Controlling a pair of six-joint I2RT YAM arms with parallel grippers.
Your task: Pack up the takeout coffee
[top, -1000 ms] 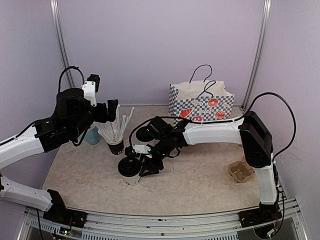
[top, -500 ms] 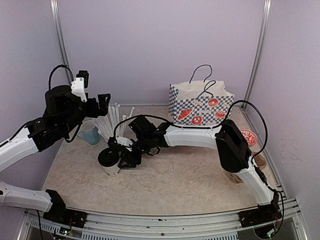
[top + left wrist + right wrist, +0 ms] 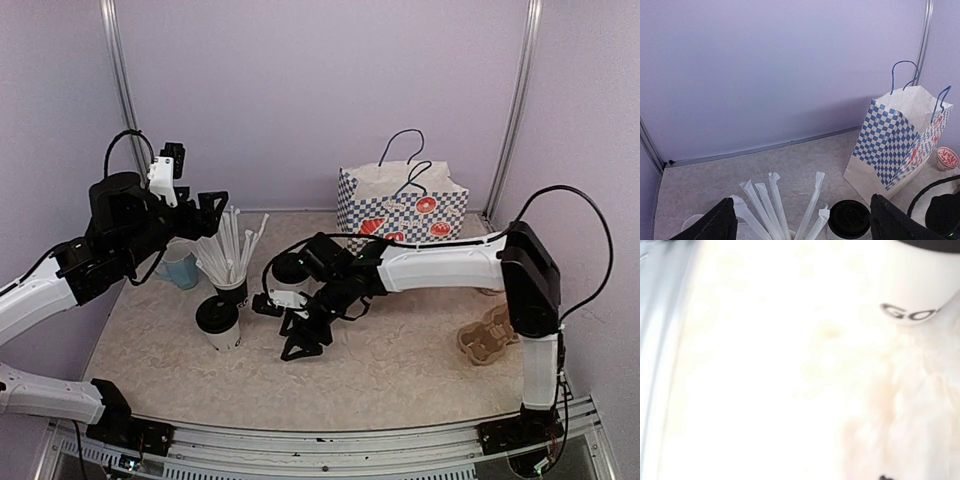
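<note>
The near cup (image 3: 219, 324) stood upright left of centre, the far cup (image 3: 289, 270) farther back beside the right arm (image 3: 430, 262); both looked light and crushable, best pinched gently mid-wall; the right gripper (image 3: 300, 336) was splayed, empty, just beside the near cup; the left gripper (image 3: 212, 203) gaped, holding nothing.

Front cup (image 3: 228, 338) looks like matt white paper, its lid (image 3: 217, 312) smooth black plastic with a slight sheen; second cup (image 3: 289, 268) same deal. Bag (image 3: 400, 215) is printed paper, cord handles. Straws (image 3: 235, 245) paper-wrapped. Carrier (image 3: 488, 338) rough brown pulp. Bench (image 3: 400, 375) matt, mottled stone-look.
</note>
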